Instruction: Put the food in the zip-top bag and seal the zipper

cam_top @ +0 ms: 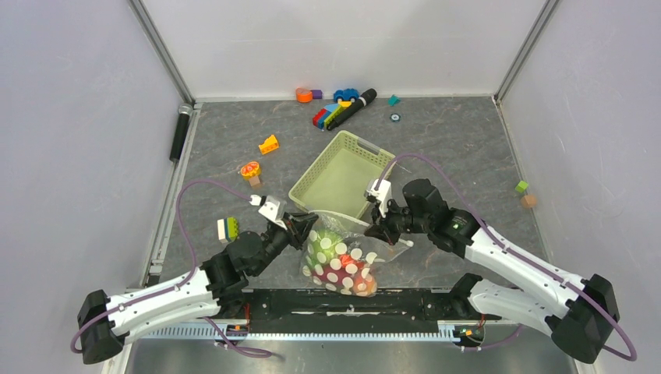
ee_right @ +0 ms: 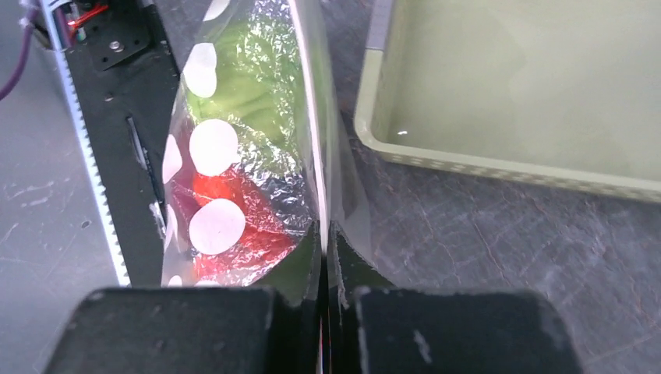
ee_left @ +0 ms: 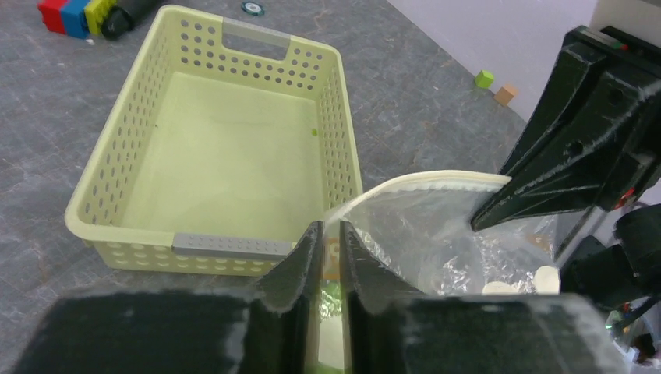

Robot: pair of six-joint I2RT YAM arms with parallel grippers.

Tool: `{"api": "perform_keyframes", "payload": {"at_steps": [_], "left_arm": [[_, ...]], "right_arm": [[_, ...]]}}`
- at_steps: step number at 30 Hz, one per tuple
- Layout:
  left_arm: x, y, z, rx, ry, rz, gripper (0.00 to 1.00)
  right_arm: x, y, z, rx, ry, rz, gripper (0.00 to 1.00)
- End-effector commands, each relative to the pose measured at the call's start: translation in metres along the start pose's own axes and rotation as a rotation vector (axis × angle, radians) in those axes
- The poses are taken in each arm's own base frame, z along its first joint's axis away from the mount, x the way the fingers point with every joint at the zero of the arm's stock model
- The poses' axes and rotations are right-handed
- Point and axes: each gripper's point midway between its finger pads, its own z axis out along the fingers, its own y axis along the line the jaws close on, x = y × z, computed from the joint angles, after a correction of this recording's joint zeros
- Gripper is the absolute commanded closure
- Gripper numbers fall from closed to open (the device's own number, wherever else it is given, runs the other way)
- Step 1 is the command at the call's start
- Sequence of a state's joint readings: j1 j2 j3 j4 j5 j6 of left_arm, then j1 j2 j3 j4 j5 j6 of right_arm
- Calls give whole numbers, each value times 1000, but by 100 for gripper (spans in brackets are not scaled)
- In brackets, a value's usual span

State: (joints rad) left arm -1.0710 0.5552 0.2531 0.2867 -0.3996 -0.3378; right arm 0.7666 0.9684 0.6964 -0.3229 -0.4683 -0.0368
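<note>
The clear zip-top bag (cam_top: 341, 261) with white dots hangs between my two grippers at the table's near edge. Green, red and orange food (cam_top: 331, 249) shows inside it; the single pieces cannot be told apart. My left gripper (cam_top: 302, 226) is shut on the bag's left top corner, as the left wrist view (ee_left: 331, 234) shows. My right gripper (cam_top: 378, 228) is shut on the right top edge, seen in the right wrist view (ee_right: 323, 234). The pale zipper (ee_left: 436, 179) curves between them. The bag (ee_right: 242, 156) shows green and red food through its wall.
The pale green slotted basket (cam_top: 343, 173) stands just behind the bag and holds nothing. Building-block toys (cam_top: 335, 113) and a black marker lie at the back. Small toys (cam_top: 250, 170) lie at the left, two small cubes (cam_top: 525, 193) at the right.
</note>
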Motion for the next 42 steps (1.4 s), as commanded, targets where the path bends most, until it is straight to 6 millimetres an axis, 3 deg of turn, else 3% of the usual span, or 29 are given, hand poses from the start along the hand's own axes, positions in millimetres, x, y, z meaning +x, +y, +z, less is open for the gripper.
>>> {"api": "perform_keyframes", "payload": {"at_steps": [1,2,3,8,16,23,27,31,39,41,42], "left_arm": [[-27,-9,1,27,-76,-17,47],[-27,-8,1,24,-78,-20,9],[-28,-7,0,19,-77,-20,1],[-27,-4,-1,4,-82,-30,0],[-20,6,2,-54,-66,-27,0],[-18,8,5,-71,-54,-30,0],[-17,9,5,-82,-58,-41,0],[-17,13,4,-103,-57,-48,0],[-15,16,4,-120,-54,-47,0],[-15,16,5,-124,-53,-47,0],[-15,17,5,-128,-53,-46,0]], "right_arm": [[-10,-27,-10,192,-6,65,100],[-11,-34,-16,244,-2,77,100],[-10,-42,-25,316,7,95,100],[5,-87,-79,707,66,178,100],[13,-115,-135,1037,96,223,100],[13,-139,-145,1190,110,247,100],[11,-170,-168,1364,80,297,100],[33,-197,-187,1467,98,390,100],[77,-228,-231,1706,171,494,96],[89,-231,-239,1757,188,540,81],[93,-233,-243,1777,190,558,57]]}}
